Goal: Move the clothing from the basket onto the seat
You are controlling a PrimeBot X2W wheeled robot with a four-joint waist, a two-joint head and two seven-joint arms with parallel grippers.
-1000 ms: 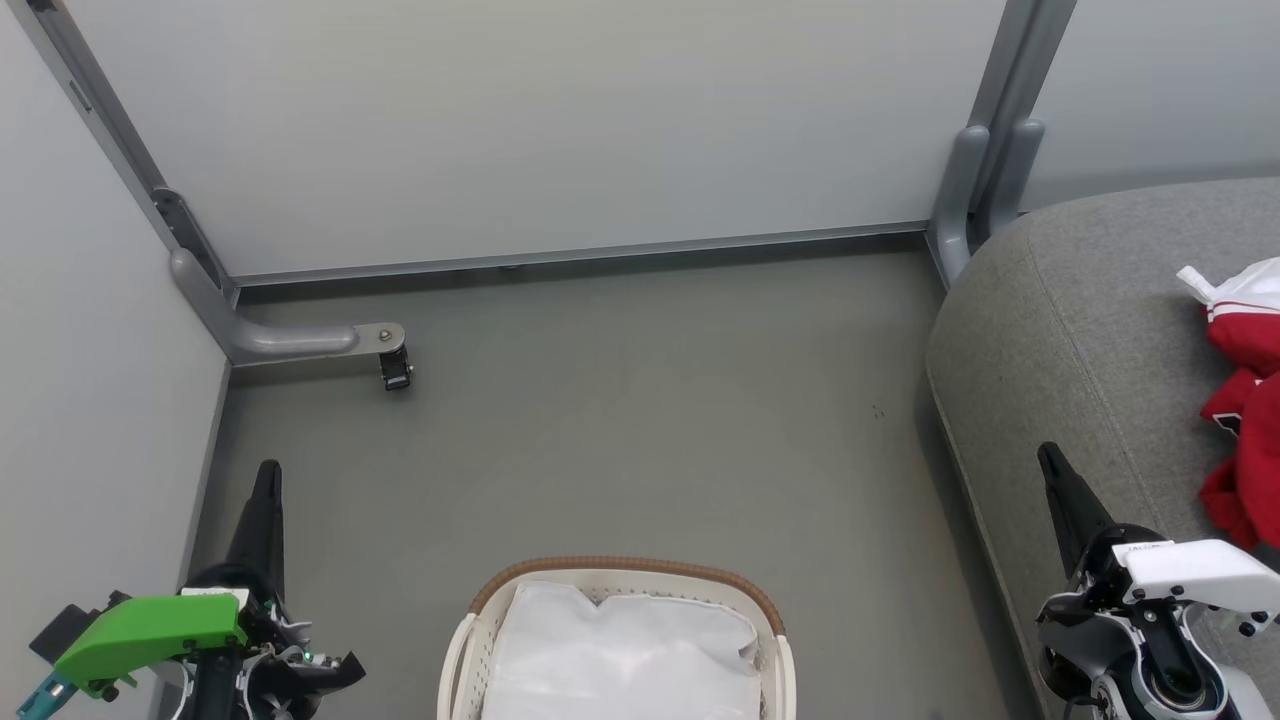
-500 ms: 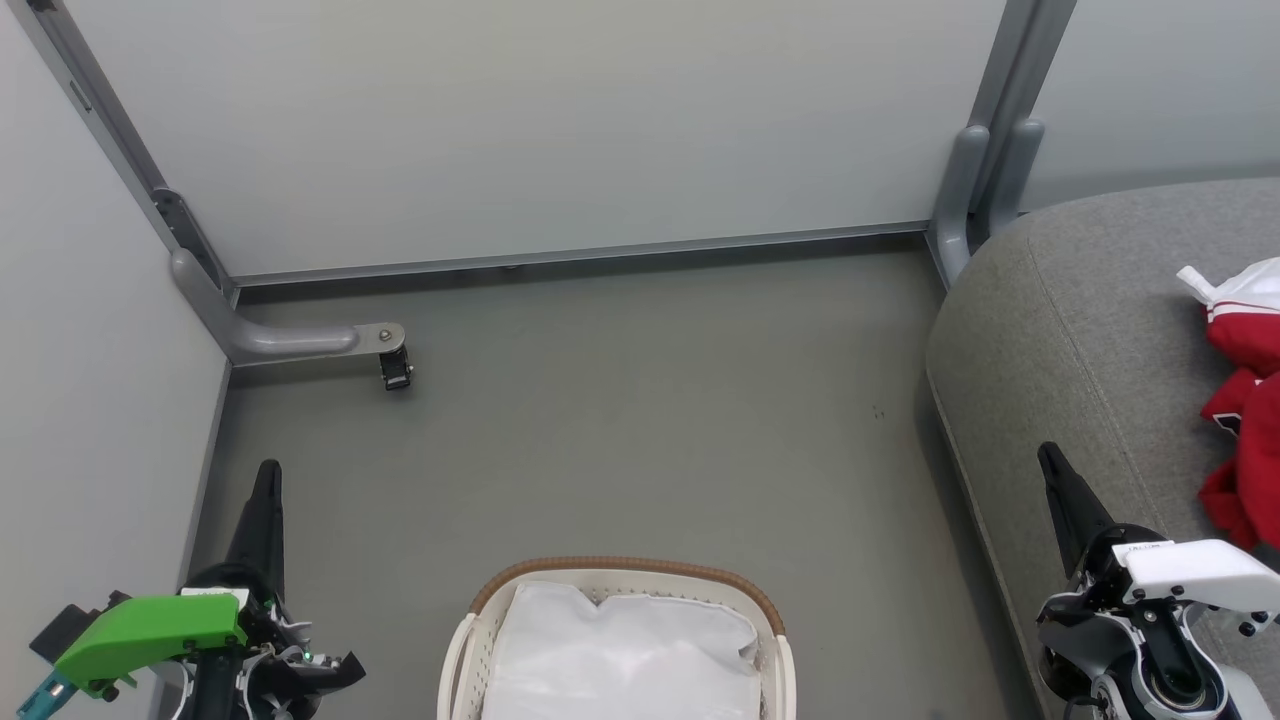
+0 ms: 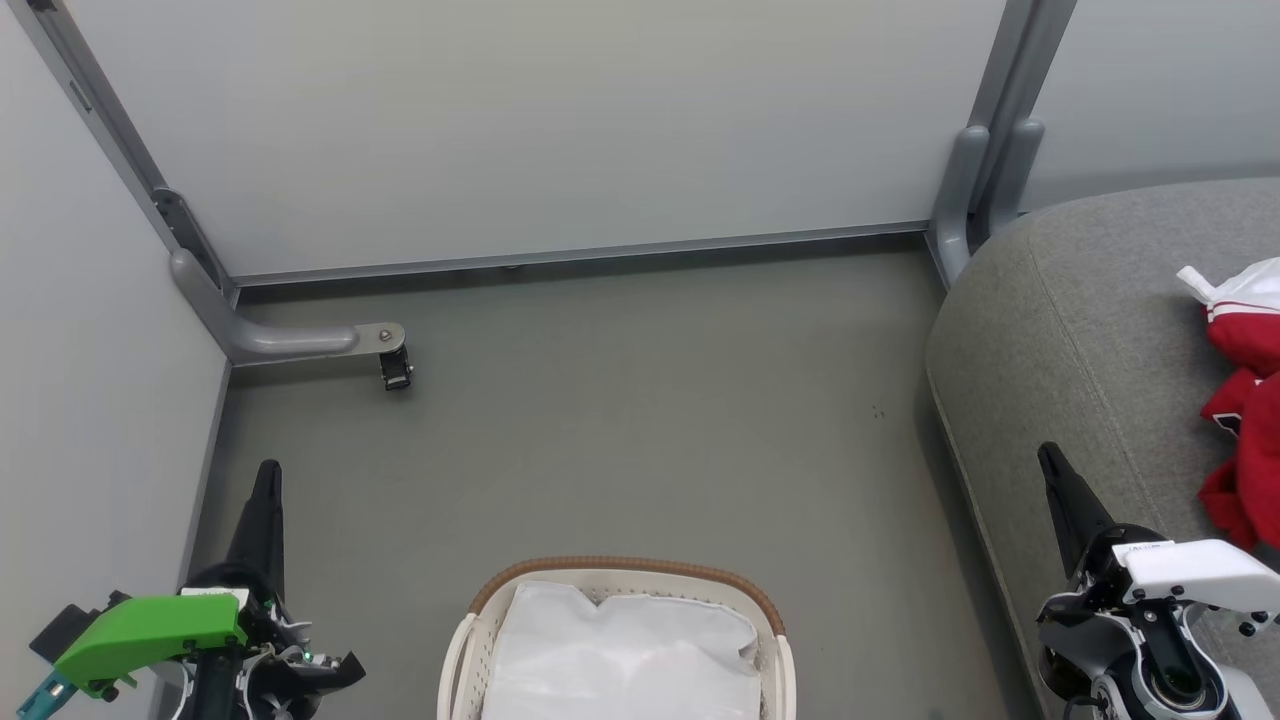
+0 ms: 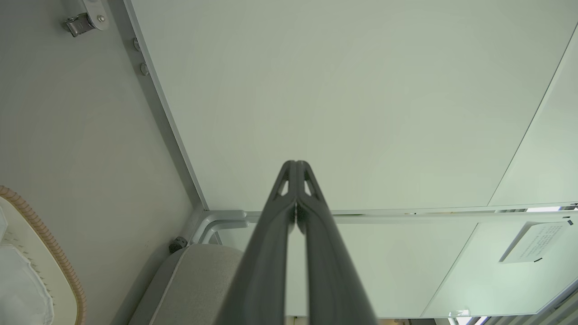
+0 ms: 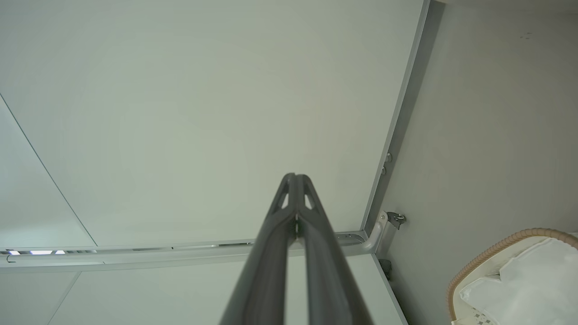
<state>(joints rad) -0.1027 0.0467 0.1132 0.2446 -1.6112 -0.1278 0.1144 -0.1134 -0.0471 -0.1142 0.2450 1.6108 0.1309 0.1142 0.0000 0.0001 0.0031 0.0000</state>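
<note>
The red clothing [image 3: 1243, 400] with white trim lies bunched on the grey seat [image 3: 1060, 330] at the right edge of the head view. At the bottom centre stands the white basket [image 3: 620, 577] with its brown rim; inside it lies a flat white cloth [image 3: 625, 650]. My left gripper [image 3: 268, 470] is shut and empty at the lower left, well apart from the basket. My right gripper [image 3: 1046, 452] is shut and empty over the seat's near edge, left of the clothing. The wrist views show each gripper [image 4: 295, 163] [image 5: 295, 175] with fingers pressed together, pointing at pale wall panels.
Grey partition walls close the space at the back and left. A metal foot with a caster [image 3: 395, 368] juts onto the floor at the left, and a grey post [image 3: 975, 180] stands by the seat's far corner. Bare grey floor [image 3: 640, 420] lies between basket and wall.
</note>
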